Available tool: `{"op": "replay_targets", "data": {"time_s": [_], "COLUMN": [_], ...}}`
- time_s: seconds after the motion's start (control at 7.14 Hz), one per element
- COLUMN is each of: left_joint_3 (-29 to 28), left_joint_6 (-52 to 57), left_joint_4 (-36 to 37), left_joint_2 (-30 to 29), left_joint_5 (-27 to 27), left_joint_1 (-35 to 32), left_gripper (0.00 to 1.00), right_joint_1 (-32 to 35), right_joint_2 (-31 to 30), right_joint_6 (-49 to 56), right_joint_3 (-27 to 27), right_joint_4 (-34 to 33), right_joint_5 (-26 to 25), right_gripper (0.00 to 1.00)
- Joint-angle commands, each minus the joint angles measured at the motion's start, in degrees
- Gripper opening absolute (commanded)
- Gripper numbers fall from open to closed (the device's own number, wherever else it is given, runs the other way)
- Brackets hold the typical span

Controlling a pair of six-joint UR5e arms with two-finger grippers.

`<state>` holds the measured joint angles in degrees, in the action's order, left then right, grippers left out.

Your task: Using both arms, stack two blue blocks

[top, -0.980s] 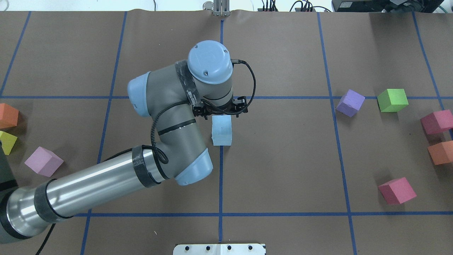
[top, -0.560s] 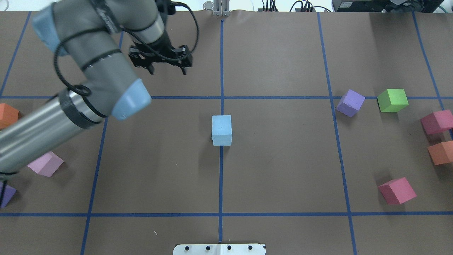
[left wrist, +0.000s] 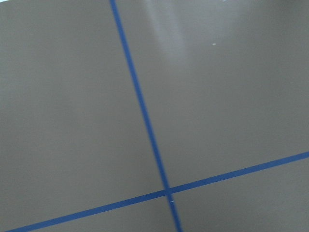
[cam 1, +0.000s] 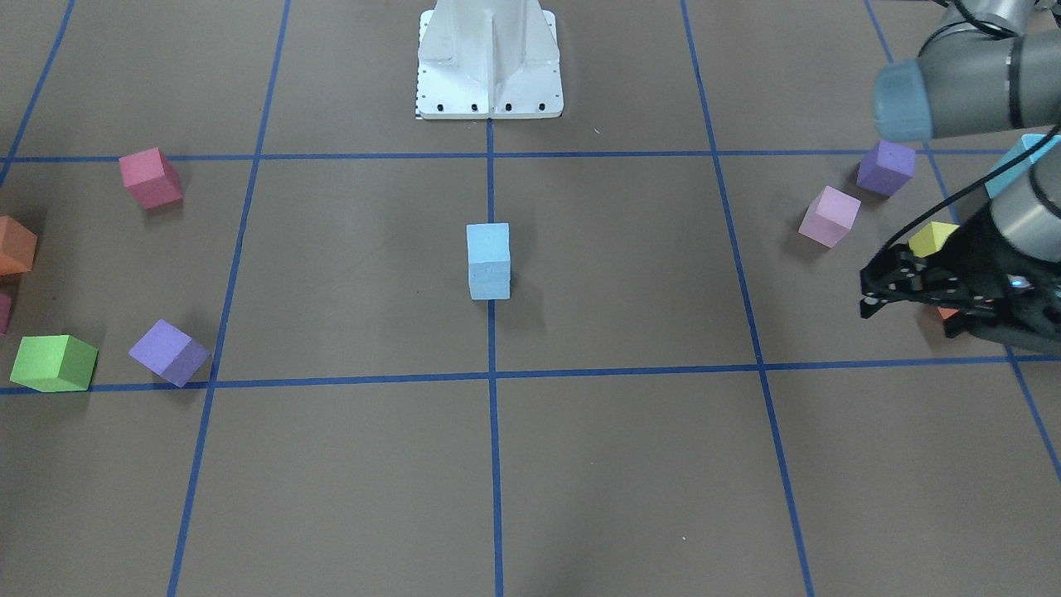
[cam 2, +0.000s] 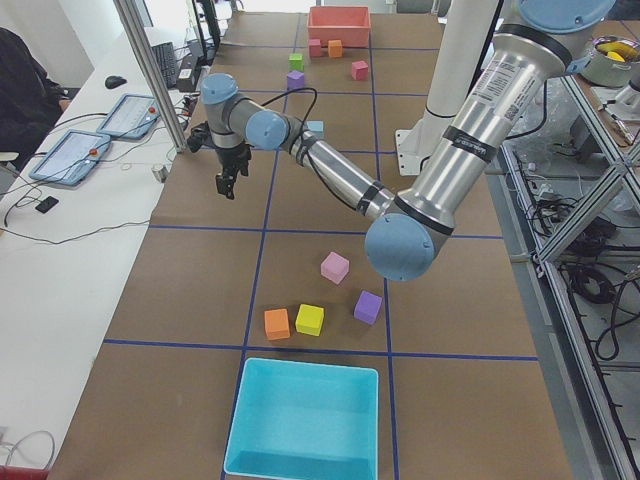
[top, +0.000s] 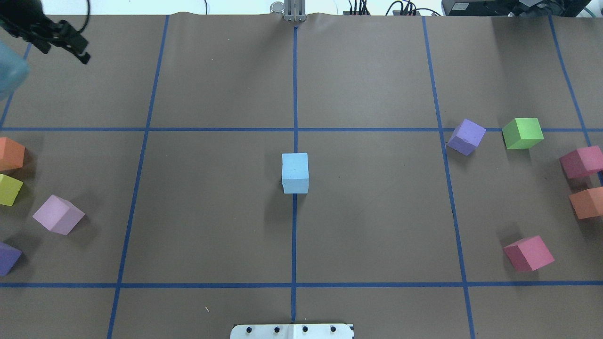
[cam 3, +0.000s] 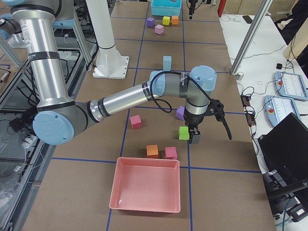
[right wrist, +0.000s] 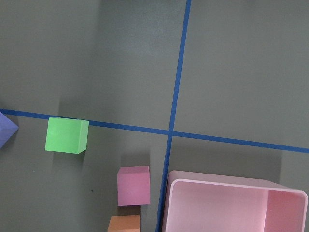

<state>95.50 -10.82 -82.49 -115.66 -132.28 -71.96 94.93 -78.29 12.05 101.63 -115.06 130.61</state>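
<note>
The two blue blocks [top: 295, 173] stand stacked one on the other at the table's centre, on the middle tape line. The stack also shows in the front view [cam 1: 488, 261] and the left side view [cam 2: 315, 128]. My left gripper [top: 66, 54] is open and empty, far from the stack at the table's far left corner; it also shows in the front view [cam 1: 909, 322]. My right gripper [cam 3: 189, 131] shows only in the right side view, hanging over a green cube [cam 3: 184, 133]. It is open.
Loose cubes lie at both ends: purple [top: 466, 136], green [top: 522, 133], pink [top: 528, 253] and orange [top: 586, 202] on the right; orange [top: 9, 153], yellow [top: 9, 189] and light pink [top: 58, 214] on the left. A turquoise bin [cam 2: 300, 420] and a pink bin [cam 3: 144, 190] stand at the table's ends.
My left arm has drawn back from just behind the blue stack to the far left corner, gripper open. The stack has stayed in place.
</note>
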Motion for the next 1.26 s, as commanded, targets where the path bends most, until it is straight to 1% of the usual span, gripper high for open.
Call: {"op": "replay_targets", "data": {"time_s": [0.0,0.14,0.28,0.42,0.56,0.98,1.12], "left_joint_3": [-2.31,-3.11,-3.38,-3.47,-5.04,-6.29,-6.9], "left_joint_6": [13.76,15.28,15.82,16.17,16.7,16.44,16.27], "left_joint_4": [-0.21,-0.3,-1.87,-4.32,-6.78,-7.69,-9.43], "left_joint_2": [6.41,7.63,9.3,11.67,12.82,12.92,14.31], "left_joint_5": [-1.75,-1.75,-1.75,-1.75,-1.84,-2.54,-3.93], "left_joint_1": [-8.25,-9.15,-9.77,-10.99,-11.87,-12.5,-13.28], "left_gripper": [0.98,0.98,0.98,0.98,0.98,0.98,0.98], "right_joint_1": [-0.01,-0.01,-0.01,-0.01,-0.09,-0.18,-0.18], "right_joint_2": [-0.02,-0.11,-0.11,-0.11,-0.11,-0.2,-0.72], "right_joint_6": [-0.01,-0.09,-0.18,-0.09,-0.01,0.08,0.08], "right_joint_3": [-0.03,0.14,0.06,0.23,0.06,-0.12,-0.03], "right_joint_4": [0.1,0.1,0.1,0.18,0.18,0.1,0.18], "right_joint_5": [0.0,0.0,-0.09,-0.09,-0.17,-0.26,-0.26], "right_gripper": [1.0,1.0,1.0,1.0,1.0,1.0,1.0]}}
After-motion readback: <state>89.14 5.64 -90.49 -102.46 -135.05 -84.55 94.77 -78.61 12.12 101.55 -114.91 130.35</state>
